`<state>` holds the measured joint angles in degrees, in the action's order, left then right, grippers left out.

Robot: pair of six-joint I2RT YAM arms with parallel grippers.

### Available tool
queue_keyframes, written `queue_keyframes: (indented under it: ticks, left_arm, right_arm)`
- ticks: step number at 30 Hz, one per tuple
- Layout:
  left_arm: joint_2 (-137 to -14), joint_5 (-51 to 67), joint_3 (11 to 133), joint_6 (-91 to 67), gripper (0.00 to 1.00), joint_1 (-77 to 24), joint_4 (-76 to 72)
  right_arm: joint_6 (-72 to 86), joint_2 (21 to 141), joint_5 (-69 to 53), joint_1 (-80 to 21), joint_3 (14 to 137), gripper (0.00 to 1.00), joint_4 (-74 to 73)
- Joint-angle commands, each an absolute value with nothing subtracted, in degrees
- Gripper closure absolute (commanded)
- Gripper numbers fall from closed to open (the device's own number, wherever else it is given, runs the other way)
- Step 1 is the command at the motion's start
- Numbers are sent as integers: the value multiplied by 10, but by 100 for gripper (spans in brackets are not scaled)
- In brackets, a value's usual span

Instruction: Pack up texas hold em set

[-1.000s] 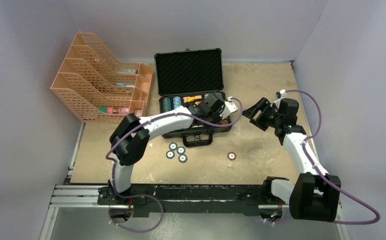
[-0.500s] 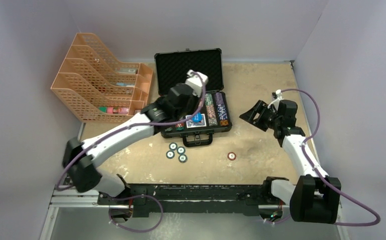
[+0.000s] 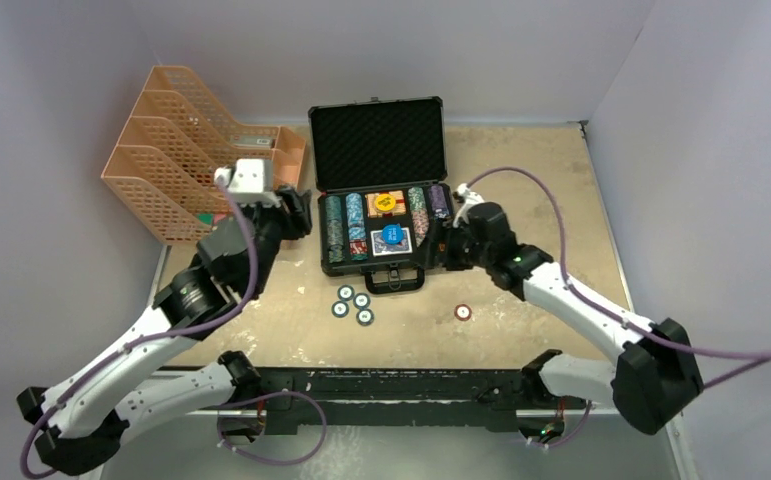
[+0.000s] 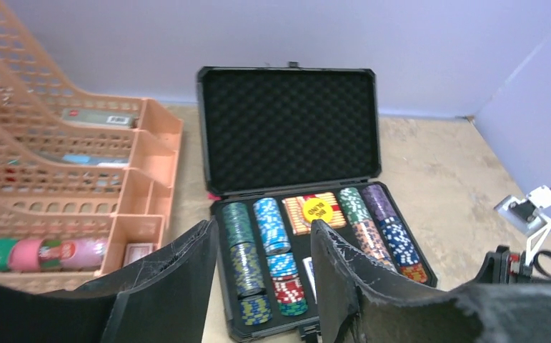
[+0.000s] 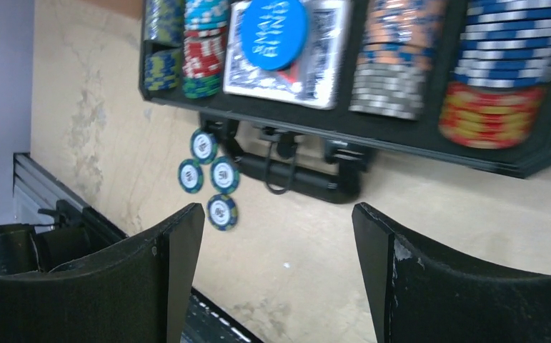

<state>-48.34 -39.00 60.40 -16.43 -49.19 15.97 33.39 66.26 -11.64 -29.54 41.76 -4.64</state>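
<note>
The black case (image 3: 376,143) lies open at the middle back, lid up. Its foam tray (image 3: 432,254) holds rows of coloured poker chips (image 4: 271,223) and a card deck (image 5: 324,51) with a blue disc (image 5: 273,32) on top. Several green-blue chips (image 3: 353,303) lie on the table in front of the case handle (image 5: 294,175); they also show in the right wrist view (image 5: 210,179). A red chip (image 3: 462,312) lies to their right. My left gripper (image 3: 299,208) is open and empty, left of the case (image 4: 264,225). My right gripper (image 3: 437,247) is open and empty, at the case's front right corner (image 5: 278,209).
An orange mesh file organiser (image 3: 191,170) with small items in its trays stands at the back left, close to my left gripper; it also shows in the left wrist view (image 4: 58,164). Grey walls enclose the table. The black mounting rail (image 3: 381,385) runs along the near edge.
My left arm has drawn back from over the case to its left side, by the organiser. My right arm has swung left from the table's right side to the case's front right corner.
</note>
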Motion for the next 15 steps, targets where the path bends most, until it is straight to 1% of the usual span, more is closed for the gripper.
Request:
queue_keyframes:
  ticks: [1,7,10,15]
  left_arm:
    - [-439,-460,555,-176,50,-491,118]
    - [-417,-481,545,-182,49,-491,121]
    - [-419,-473,539,-185,48,-491,118]
    - [-434,-470,552,-179,48,-491,128]
  right_arm:
    - [385,715,5,-405,492,21,-71]
    - [411,853,121,-542,608,19,-163]
    - [414,931,143,-589,659,19,-200]
    - [418,1020,160,-652,720,20,-233]
